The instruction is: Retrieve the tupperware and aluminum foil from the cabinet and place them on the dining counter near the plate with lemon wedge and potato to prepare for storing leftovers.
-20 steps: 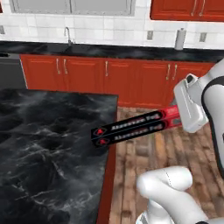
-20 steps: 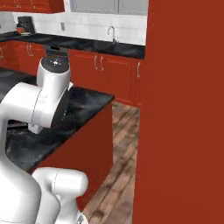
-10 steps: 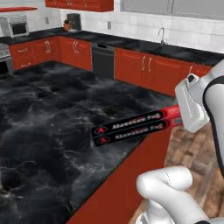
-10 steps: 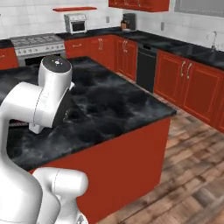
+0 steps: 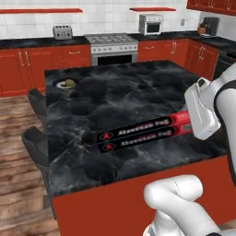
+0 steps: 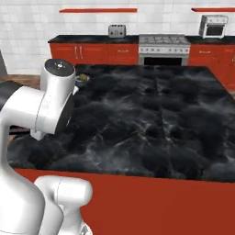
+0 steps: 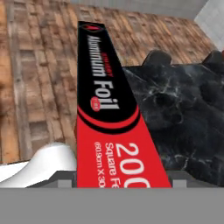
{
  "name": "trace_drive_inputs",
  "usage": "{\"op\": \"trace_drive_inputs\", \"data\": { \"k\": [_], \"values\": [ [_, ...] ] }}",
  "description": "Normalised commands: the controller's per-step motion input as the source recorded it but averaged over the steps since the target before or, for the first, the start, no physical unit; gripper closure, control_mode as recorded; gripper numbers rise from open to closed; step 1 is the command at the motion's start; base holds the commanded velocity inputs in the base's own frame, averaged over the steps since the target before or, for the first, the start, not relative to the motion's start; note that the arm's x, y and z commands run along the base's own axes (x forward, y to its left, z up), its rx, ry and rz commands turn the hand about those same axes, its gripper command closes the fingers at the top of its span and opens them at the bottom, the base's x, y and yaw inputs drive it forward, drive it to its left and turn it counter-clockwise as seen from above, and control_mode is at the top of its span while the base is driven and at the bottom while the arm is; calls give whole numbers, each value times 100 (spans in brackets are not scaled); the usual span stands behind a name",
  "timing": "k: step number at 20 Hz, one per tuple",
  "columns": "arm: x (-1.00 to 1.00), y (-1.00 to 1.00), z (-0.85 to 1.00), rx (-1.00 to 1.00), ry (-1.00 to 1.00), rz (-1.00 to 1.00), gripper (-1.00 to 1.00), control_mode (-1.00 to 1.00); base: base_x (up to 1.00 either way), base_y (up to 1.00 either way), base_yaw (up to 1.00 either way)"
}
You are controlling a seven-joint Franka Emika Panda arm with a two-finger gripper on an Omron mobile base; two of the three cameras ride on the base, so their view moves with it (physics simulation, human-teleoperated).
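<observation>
Base has swung round since earlier frame; dining tabletop now ahead. Hand clamped on aluminum foil, carried above tabletop. Plate at far corner. Placement pending; tupperware unseen.

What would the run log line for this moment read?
tool: shut on aluminum foil | foil: carried level above dining counter | plate: far corner of counter | foil not yet set down
</observation>
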Motion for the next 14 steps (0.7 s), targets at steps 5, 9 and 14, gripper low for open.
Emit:
{"op": "trace_drive_inputs", "data": {
  "k": [5,9,14],
  "values": [
    [0,0,0,0,0,0,100,100,-1,79,77],
    [0,0,0,0,0,0,100,100,0,100,58],
    [0,0,0,0,0,0,100,100,0,100,47]
  ]
}}
